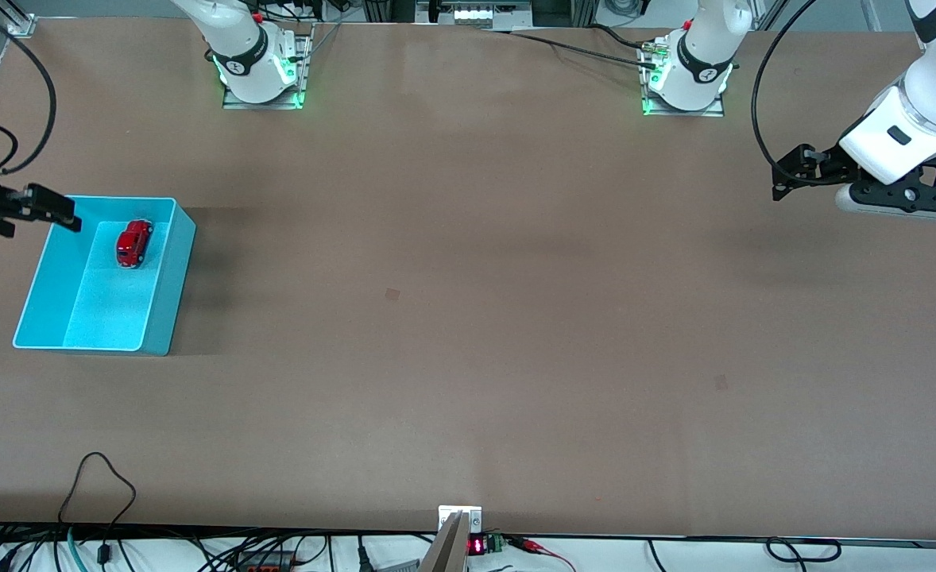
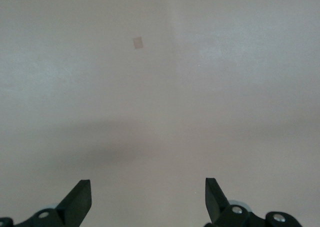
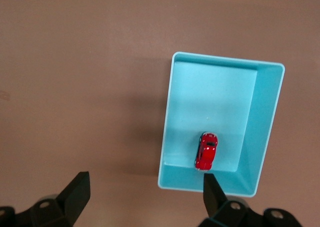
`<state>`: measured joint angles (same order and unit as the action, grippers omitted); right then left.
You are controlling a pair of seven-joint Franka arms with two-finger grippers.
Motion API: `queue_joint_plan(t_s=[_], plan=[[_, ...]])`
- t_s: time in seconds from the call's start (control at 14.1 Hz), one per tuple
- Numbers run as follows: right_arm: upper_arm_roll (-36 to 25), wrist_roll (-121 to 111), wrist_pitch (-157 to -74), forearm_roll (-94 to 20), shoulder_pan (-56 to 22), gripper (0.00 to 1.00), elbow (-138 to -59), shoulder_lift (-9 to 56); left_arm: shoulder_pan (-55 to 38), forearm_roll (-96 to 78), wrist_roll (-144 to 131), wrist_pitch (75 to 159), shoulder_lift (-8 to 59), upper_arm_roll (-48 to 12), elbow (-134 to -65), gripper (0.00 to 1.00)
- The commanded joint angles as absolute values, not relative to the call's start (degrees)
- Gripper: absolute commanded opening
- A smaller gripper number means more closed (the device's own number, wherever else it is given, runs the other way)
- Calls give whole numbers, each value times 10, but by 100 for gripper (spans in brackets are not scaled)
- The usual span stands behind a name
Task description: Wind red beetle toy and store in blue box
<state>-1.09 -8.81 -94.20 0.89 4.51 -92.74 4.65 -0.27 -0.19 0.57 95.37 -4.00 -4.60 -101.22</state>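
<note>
The red beetle toy (image 1: 133,243) sits on its wheels inside the blue box (image 1: 168,294), on the floor at the end of the box farther from the front camera. I read its long axis as running along the box's length, one end almost against the short wall there; I can't tell nose from tail. The box stands on the table (image 1: 468,318) at the right arm's end. My right gripper (image 1: 39,208) hangs over the box's corner farthest from the front camera, at the table's end, fingers spread wide and empty; from its wrist view the toy (image 3: 206,150) shows just past one fingertip (image 3: 212,189). My left gripper (image 1: 786,171) waits over bare table at the left arm's end, fingers (image 2: 80,199) also wide apart, holding nothing.
</note>
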Motion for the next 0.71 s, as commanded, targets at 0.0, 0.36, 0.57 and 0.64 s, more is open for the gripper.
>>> queue_joint_plan(t_s=[0.0, 0.36, 0.57, 0.64], plan=[[-6, -61, -922, 7, 50, 100, -913, 43, -3, -8, 7, 944, -37, -45, -1003, 100], [-5, -61, -923, 6, 51, 100, -913, 37, -3, -8, 7, 944, -37, -44, -1003, 100], [-6, -59, -923, 6, 52, 100, -913, 37, -3, -8, 6, 944, -37, -44, -1003, 100], [-6, -59, -924, 6, 53, 100, -913, 37, -3, -8, 6, 944, -37, -44, -1003, 100]])
